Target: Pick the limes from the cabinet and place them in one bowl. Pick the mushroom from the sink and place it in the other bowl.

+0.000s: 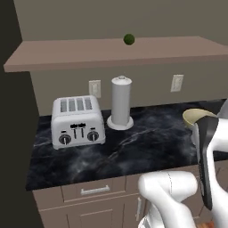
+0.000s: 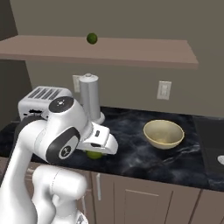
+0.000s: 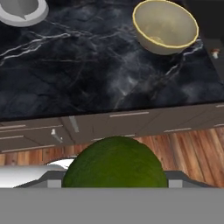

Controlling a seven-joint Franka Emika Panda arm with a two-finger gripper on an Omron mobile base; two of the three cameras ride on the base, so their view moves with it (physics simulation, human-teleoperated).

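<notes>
Nearest the hand camera, a lime [image 3: 116, 162] sits large at six o'clock, pressed between the dark finger bases on either side; the gripper [image 2: 95, 154] is closed about halfway on it and has it firmly in hand. In the right base view the same lime shows as a green sliver under the white hand, held out over the front edge of the black marble counter [image 2: 131, 157].

The relation that matters now: the pale yellow bowl [image 3: 165, 28] lies at about one o'clock from the held lime in the hand view, across a stretch of bare counter, well apart. In the right base view it stands at three o'clock from the gripper. The bowl is round, so no long axis governs the approach; my judgement is that the next move is a carry up and to the right until the lime hangs over the bowl's mouth, then a release. The bowl looks to have nothing in it yet.

Farther off, the toaster [image 1: 78, 121] and the paper towel holder [image 1: 120, 103] stand toward the wall, and above them the second lime [image 1: 129, 39] rests on the cabinet [image 1: 67, 55] shelf at twelve o'clock, not yet picked.

The hand view alone gives the tiny mushroom [image 3: 215, 53] at the right edge, beside the dark sink [image 2: 212, 140] rim. The left base view gives the toaster's front, which the arm hides in the right base view.
</notes>
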